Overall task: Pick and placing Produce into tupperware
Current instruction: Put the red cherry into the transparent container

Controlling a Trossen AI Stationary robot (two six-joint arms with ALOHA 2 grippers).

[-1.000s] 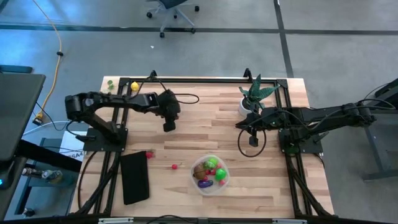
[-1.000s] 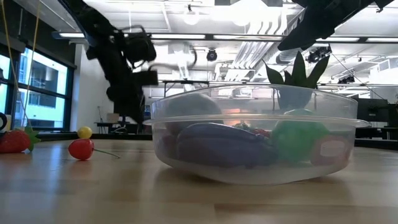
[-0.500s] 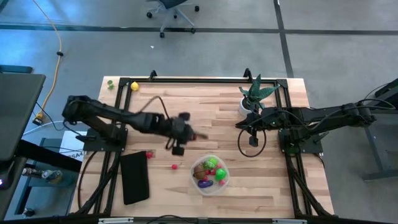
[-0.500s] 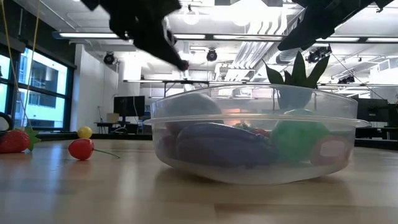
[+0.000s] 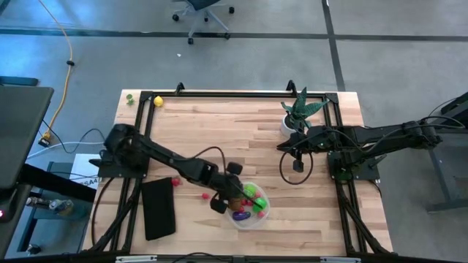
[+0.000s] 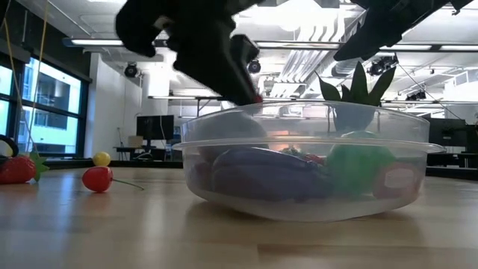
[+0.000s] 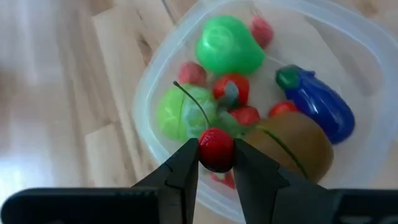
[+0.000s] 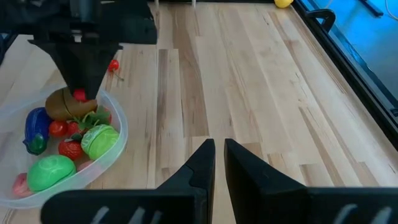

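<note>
My left gripper [image 7: 216, 163] hangs over the tupperware [image 7: 367, 74], fingers clamped on a red cherry [image 7: 216, 149] directly above the produce piled inside. My right gripper [image 8: 217, 155], fingers together, waits well apart near the plant [image 5: 300, 109].

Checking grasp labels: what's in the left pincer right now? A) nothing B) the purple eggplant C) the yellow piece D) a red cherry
D: the left wrist view shows the left pincer shut on a small red cherry with a dark stem, held over the rim of the tupperware; the eggplant lies inside.
</note>
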